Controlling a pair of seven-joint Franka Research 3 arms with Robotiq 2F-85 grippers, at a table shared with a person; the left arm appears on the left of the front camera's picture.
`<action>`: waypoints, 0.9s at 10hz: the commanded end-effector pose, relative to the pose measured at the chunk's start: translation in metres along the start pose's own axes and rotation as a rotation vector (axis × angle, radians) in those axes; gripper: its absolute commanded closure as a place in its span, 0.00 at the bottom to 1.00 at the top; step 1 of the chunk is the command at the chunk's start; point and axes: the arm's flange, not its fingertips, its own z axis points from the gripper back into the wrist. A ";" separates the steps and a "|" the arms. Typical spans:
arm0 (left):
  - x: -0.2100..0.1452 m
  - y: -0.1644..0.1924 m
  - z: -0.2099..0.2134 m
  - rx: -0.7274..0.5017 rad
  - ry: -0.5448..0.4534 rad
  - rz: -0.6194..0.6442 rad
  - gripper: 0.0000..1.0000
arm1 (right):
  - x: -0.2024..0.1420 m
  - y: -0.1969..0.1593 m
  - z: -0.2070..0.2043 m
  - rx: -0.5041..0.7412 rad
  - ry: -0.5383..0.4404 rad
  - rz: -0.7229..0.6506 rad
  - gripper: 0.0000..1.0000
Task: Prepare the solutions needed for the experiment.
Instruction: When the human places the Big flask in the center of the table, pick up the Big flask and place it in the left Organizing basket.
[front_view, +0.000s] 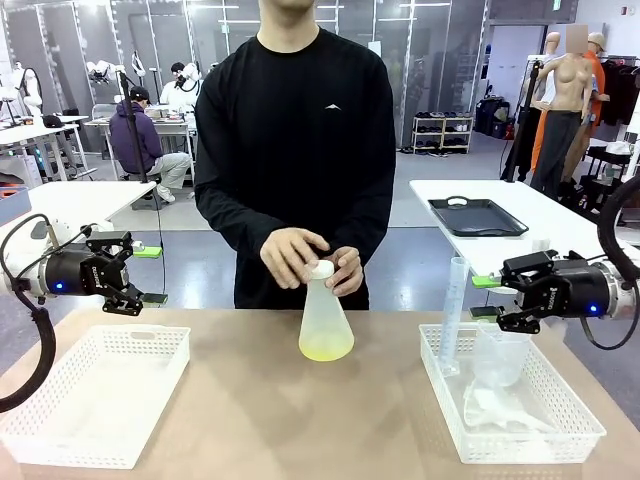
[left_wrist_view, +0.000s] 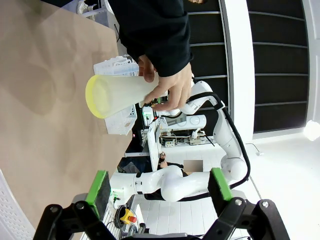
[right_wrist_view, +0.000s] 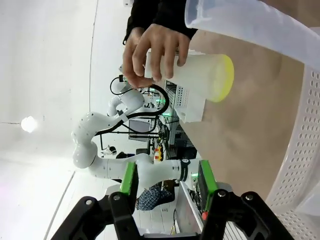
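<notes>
Front view: a frosted conical flask (front_view: 326, 318) is held above the tan tabletop (front_view: 250, 400), about midway between the two arms and close to the far edge. The solution (front_view: 326, 349), a pale yellow-green liquid, lies as a shallow layer at the flask's bottom. A person in a black long-sleeved top stands behind the tabletop. One hand (front_view: 293, 256) is cupped over the flask's white cap (front_view: 321, 269), and the other hand (front_view: 348, 271) is at the neck just beside it.

The left pincer (front_view: 152, 275) hangs above the tabletop's left edge, over the far end of a white perforated basket (front_view: 60, 440). Its green-padded fingers are spread wide with nothing between them. The right pincer (front_view: 486, 297) hovers over a second white basket (front_view: 520, 448). That basket holds an upright clear graduated cylinder (front_view: 455, 310), a clear beaker (front_view: 500, 355) and some crumpled clear plastic. This pincer's jaws are parted and hold nothing; it sits just beside the cylinder without touching it. Both pincers are well apart from the flask.

Left wrist view shows the pincer's (left_wrist_view: 160, 192) pads wide apart, with the flask (left_wrist_view: 125, 91) and its yellow-green base (left_wrist_view: 91, 100) beyond. Right wrist view shows a narrower gap between the pincer's (right_wrist_view: 166, 182) pads. Past them the flask (right_wrist_view: 195, 75) is gripped at its neck by the person's hand (right_wrist_view: 150, 52).
</notes>
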 end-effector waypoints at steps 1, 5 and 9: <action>0.000 -0.002 -0.001 0.005 -0.003 0.009 0.00 | -0.004 0.003 -0.005 -0.016 -0.026 -0.015 0.38; 0.000 -0.002 -0.001 0.005 -0.003 0.009 0.00 | 0.000 0.000 0.000 0.000 0.000 0.000 0.38; 0.000 -0.002 -0.001 0.005 -0.003 0.009 0.00 | 0.000 0.000 0.000 0.000 0.000 0.000 0.38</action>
